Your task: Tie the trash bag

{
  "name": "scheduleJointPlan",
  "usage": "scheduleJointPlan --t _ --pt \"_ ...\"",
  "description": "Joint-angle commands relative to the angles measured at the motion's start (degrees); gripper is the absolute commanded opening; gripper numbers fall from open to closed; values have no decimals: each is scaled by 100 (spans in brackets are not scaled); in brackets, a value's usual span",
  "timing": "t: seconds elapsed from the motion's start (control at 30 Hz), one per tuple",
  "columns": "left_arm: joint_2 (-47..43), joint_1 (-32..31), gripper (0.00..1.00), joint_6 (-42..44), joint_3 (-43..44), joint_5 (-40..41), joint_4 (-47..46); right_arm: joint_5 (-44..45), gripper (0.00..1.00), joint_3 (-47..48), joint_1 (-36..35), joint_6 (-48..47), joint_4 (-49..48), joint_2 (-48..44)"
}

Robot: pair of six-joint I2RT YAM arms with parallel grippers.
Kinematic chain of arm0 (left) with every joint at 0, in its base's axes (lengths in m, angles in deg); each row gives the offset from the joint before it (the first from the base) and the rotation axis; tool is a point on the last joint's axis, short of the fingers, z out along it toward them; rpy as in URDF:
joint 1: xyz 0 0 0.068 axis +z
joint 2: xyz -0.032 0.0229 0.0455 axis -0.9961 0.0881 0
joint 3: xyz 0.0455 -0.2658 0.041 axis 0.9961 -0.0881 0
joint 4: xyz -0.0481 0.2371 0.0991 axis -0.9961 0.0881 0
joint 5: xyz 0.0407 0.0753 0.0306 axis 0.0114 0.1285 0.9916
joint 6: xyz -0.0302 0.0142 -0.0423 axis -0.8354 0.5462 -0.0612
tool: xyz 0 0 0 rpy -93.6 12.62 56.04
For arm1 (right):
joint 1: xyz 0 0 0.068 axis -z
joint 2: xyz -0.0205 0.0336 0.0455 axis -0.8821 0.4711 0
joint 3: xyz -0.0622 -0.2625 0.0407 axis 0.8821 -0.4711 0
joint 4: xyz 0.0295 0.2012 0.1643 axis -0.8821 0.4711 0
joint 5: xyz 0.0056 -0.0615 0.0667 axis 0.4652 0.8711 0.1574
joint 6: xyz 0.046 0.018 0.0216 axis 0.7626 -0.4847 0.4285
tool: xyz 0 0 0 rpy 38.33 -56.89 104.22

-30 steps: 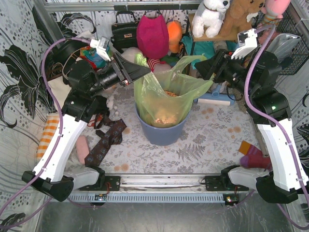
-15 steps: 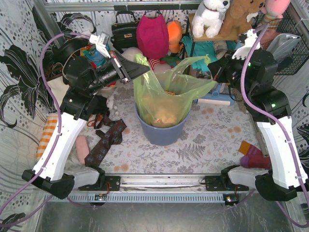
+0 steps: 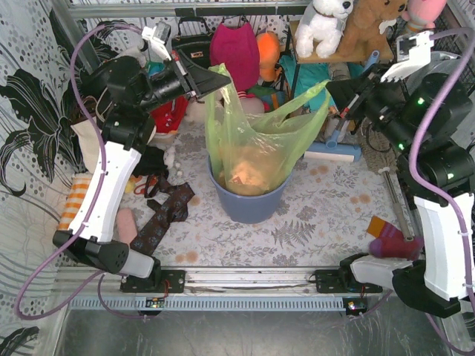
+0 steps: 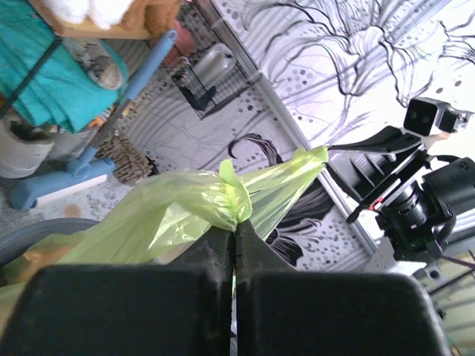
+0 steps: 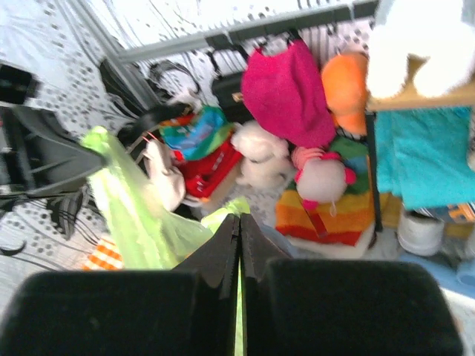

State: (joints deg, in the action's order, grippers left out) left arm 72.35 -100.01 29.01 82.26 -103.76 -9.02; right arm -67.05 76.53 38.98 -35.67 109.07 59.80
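Sitting in the blue-grey bin [image 3: 249, 206], the trash bag [image 3: 252, 137] is pinched at opposite rim corners by the left gripper [image 3: 215, 75] and right gripper [image 3: 331, 87], each clamped tight on thin, limp film (judged light, slippery, tear-prone), best held at bunched corners.

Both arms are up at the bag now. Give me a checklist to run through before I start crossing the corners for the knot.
1. Left gripper shut on a corner of the trash bag: ok.
2. Right gripper shut on the opposite corner: ok, though only a sliver of green shows there in the right wrist view.
3. Bag mouth stretched between both grippers: ok.
4. Paper waste sitting low, away from the mouth: ok.
5. Bag lifted clear of the bin: not ok, its bottom sits inside.
6. Enough free plastic beyond each grip for a knot: cannot tell.
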Motion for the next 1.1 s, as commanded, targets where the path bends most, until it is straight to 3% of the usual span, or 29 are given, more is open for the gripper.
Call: scheduleJointPlan --t 0.0,0.37,0.47,0.57,0.77,1.07 --pt "267 158 0 -515 514 -658 -894 -468 0 631 -11 233 -264 142" --pt "806 565 0 -2291 1076 -1424 -2783 -1155 0 1570 -9 399 -615 940" --pt "562 560 0 -2404 822 -1476 -2954 -1056 0 1354 -11 310 -607 926" --pt "17 568 0 -2189 -40 -1355 -2840 -579 0 1153 -10 42 -259 903" --pt "-763 567 0 -2023 -1291 -1349 -2739 -115 50 1293 10 -523 375 1184" --pt "-1250 572 2 -1577 -1502 -1433 -2342 -1234 61 1342 24 -345 483 1310"
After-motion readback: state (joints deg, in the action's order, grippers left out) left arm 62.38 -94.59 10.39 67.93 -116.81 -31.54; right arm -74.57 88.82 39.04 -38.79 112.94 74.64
